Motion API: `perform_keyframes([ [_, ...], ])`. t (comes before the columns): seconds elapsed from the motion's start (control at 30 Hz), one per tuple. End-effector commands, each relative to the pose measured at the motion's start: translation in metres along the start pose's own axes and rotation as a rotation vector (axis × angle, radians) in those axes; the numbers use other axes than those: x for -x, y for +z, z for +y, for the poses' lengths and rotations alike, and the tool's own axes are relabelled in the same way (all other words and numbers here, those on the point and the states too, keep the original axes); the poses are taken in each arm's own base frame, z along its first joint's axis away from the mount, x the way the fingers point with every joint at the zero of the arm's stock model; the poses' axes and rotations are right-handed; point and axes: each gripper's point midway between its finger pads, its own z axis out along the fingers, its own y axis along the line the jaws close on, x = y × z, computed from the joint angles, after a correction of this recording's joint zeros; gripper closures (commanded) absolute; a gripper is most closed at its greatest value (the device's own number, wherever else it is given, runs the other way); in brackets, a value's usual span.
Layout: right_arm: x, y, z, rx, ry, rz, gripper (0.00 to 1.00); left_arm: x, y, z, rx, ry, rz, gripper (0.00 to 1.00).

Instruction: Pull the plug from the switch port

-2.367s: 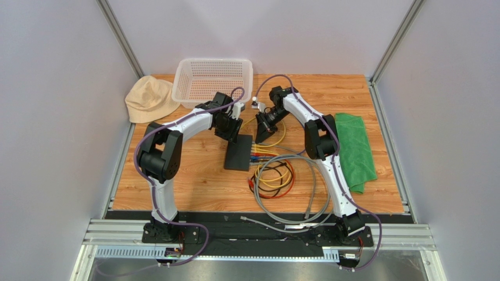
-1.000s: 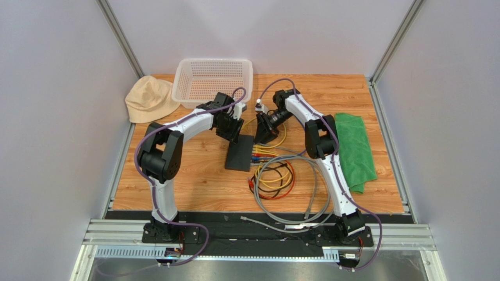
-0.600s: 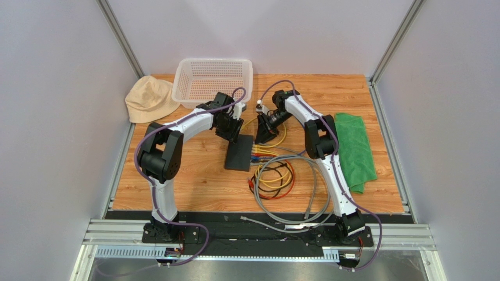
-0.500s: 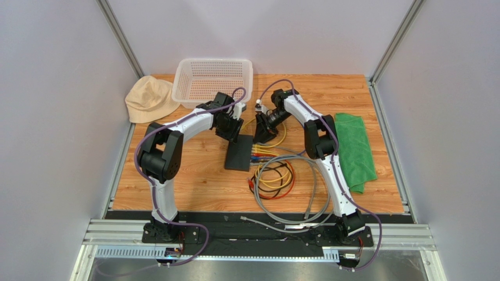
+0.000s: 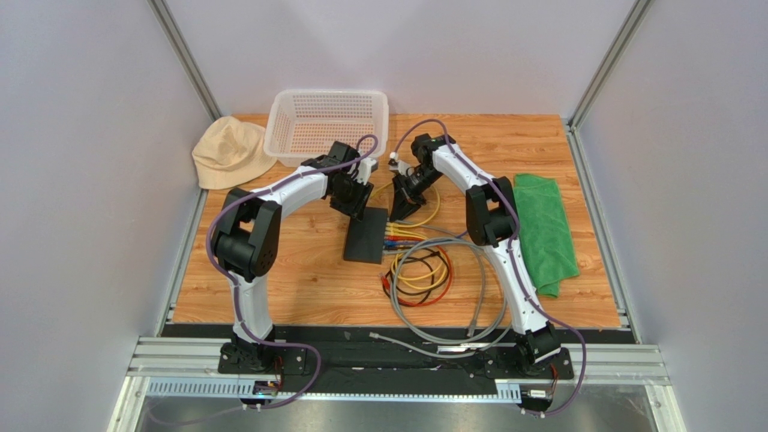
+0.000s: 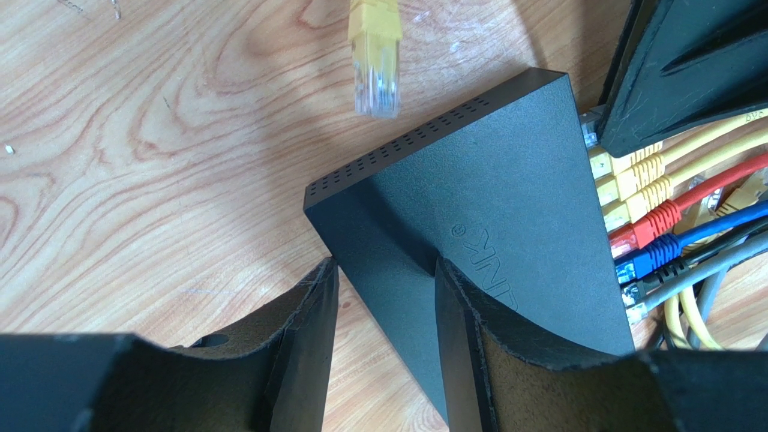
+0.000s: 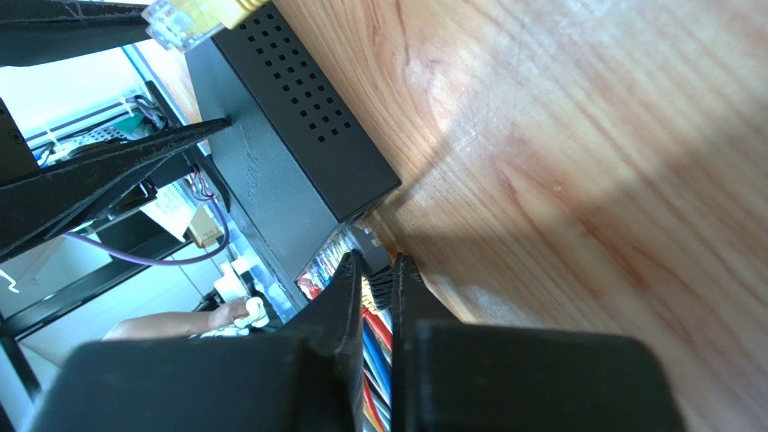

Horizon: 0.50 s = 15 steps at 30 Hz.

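In the left wrist view, the lower right corner of the switch (image 6: 487,225) is cut off behind the near gripper finger. The plugs (image 6: 631,193) enter the sockets at the right of the frame; the sockets themselves are hidden. The right gripper (image 6: 685,63) is cropped by the upper right edge.

In the right wrist view, the plug between the right gripper's fingertips (image 7: 383,274) is mostly covered; its colour cannot be determined.

In the top external view, individual plugs (image 5: 393,236) are small but can be told apart by colour.
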Motion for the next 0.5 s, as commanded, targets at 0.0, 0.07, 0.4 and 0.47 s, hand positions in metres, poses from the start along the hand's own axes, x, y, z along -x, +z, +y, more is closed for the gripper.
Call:
perform_keyframes([
  [0.0,0.012,0.049,-0.04,-0.26,-0.134,-0.01,1.0,-0.019,0.021,-0.013,-0.044,0.045,0.069,0.5],
  [0.07,0.01,0.047,-0.042,-0.297,-0.128,-0.004,1.0,-0.019,0.02,-0.013,-0.043,0.044,0.068,0.5],
  [0.4,-0.018,0.014,-0.074,-0.37,-0.109,0.066,1.0,-0.017,0.019,-0.013,-0.04,0.045,0.057,0.5],
  [0.47,-0.022,0.007,-0.079,-0.349,-0.097,0.07,1.0,-0.018,0.019,-0.013,-0.04,0.045,0.057,0.5],
])
